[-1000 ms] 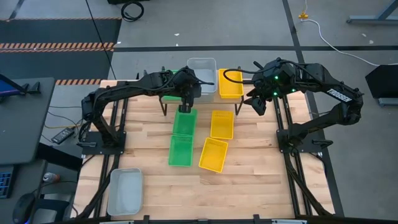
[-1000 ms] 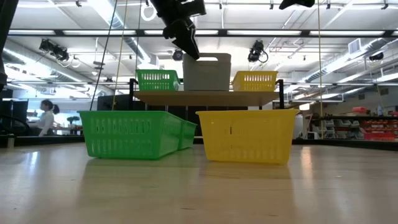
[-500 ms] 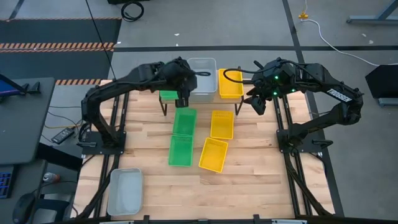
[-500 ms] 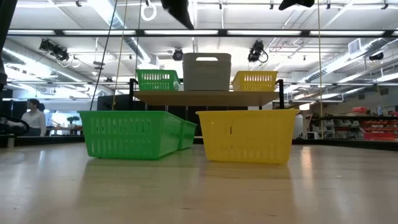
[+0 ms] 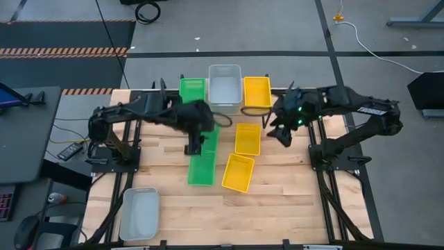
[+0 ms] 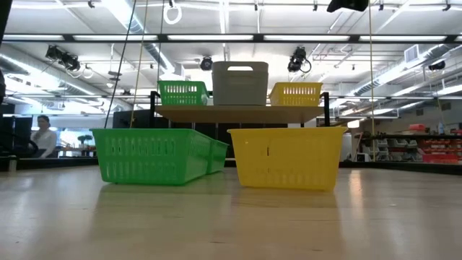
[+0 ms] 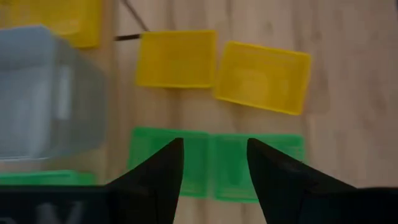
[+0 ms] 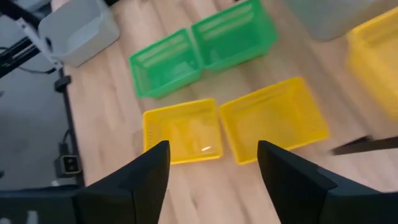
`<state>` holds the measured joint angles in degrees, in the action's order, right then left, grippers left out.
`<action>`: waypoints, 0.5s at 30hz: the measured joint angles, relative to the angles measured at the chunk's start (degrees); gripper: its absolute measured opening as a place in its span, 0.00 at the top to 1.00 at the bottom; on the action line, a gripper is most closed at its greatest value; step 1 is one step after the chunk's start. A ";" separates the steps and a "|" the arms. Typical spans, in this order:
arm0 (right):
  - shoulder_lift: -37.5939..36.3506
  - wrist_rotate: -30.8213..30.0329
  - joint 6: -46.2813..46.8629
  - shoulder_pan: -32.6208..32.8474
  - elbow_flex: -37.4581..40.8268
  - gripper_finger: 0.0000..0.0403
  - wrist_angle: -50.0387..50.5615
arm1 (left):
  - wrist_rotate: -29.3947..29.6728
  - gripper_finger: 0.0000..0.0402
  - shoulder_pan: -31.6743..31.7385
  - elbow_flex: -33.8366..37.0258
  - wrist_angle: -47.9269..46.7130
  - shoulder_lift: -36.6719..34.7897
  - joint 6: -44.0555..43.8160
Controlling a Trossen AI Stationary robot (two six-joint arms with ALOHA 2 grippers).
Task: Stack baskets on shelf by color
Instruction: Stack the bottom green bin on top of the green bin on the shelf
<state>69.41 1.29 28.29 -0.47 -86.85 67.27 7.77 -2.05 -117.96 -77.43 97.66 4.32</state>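
Since the shelf [image 5: 223,105] already carries one green, one grey and one yellow basket, the next pick should be a floor basket, gripped by its rim and lifted level. From above, the left gripper [image 5: 192,146] hangs over the green baskets [image 5: 203,157] in front of the shelf; half a second ago it was at the shelf's edge. The right gripper [image 5: 282,135] has also dropped, beside the yellow baskets [image 5: 242,154]. At table height both colours stand before the shelf [image 6: 238,113], and the arm seen earlier has left. The left wrist shows spread, empty fingers [image 7: 163,167]. The right wrist shows fingers [image 8: 146,168] apart too, though the blur hides details.
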 joint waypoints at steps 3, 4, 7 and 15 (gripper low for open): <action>-0.11 0.12 3.35 2.98 3.73 0.34 -4.45 | -0.61 0.56 -3.33 1.25 -0.28 0.00 -3.73; -0.05 0.36 4.56 3.87 4.91 0.33 -5.81 | -0.93 0.56 -4.27 2.04 -0.39 -0.01 -4.73; -0.08 1.42 7.99 6.51 8.11 0.31 -10.68 | -2.67 0.57 -6.92 4.93 -0.52 0.03 -7.16; -0.07 1.45 17.22 13.12 16.63 0.30 -20.35 | -5.08 0.57 -13.01 20.88 7.92 -3.75 -14.00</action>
<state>69.34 2.74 45.50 12.65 -70.22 46.92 2.69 -15.06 -97.08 -69.50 93.91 -9.68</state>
